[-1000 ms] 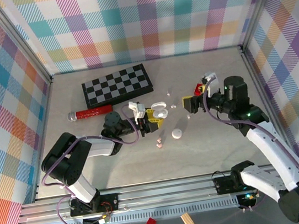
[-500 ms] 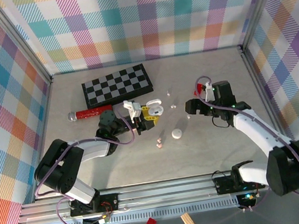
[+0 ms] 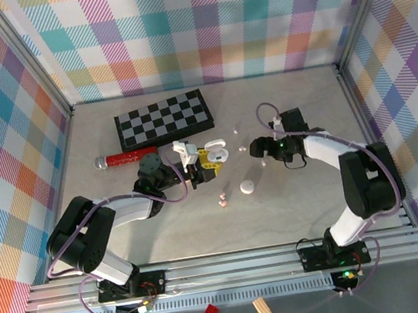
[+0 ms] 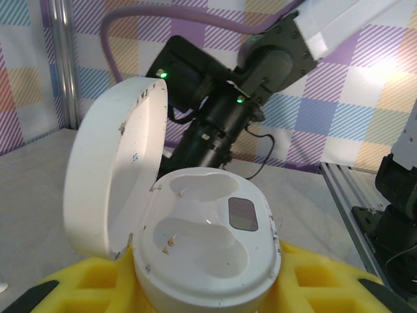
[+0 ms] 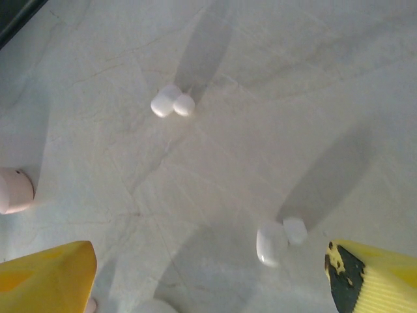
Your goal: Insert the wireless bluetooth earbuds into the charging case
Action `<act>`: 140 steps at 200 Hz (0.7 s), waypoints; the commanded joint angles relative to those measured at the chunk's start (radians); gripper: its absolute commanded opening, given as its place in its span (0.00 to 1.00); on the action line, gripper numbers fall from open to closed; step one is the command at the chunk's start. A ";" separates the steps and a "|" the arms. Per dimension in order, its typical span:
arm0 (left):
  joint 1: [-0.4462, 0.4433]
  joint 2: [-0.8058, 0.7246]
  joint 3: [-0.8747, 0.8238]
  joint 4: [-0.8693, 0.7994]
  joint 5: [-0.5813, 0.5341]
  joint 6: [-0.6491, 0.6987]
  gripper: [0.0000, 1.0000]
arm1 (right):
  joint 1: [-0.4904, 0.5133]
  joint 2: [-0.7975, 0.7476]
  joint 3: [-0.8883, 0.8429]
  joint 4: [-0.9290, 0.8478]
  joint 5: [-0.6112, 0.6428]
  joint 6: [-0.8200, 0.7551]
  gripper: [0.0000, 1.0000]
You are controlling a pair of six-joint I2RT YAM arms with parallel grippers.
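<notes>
Earbuds (image 5: 270,242) are left loose on the surface (image 5: 215,169), one just inside the spread, empty right fingers (image 5: 45,280). The open case (image 4: 208,241) is gripped by the left fingers (image 4: 313,274). The tiny bud could be flicked away by an off-centre pinch.

The left edge of the right wrist view cuts a pink bud (image 5: 13,190); a white thing (image 5: 153,306) at its bottom edge is too cropped to name. The case (image 4: 205,244) hides only the tips of the left pincer (image 4: 202,290).
</notes>
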 commanded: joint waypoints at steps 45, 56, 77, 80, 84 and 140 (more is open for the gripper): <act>0.005 -0.045 -0.020 0.003 0.018 0.015 0.37 | 0.000 0.185 0.116 0.040 -0.063 0.027 0.90; 0.005 -0.047 -0.020 0.000 0.018 0.015 0.37 | 0.000 0.194 0.114 0.039 -0.070 0.023 0.90; 0.005 -0.048 -0.016 -0.004 0.020 0.015 0.37 | 0.000 0.196 0.110 0.023 -0.077 0.014 0.90; 0.005 -0.048 -0.016 -0.004 0.020 0.015 0.37 | 0.000 0.196 0.107 0.020 -0.079 0.012 0.90; 0.006 -0.048 -0.016 -0.005 0.022 0.016 0.37 | -0.001 0.192 0.104 0.018 -0.081 0.010 0.90; 0.005 -0.051 -0.014 -0.013 0.022 0.017 0.37 | 0.001 0.115 0.021 -0.009 -0.140 -0.022 0.90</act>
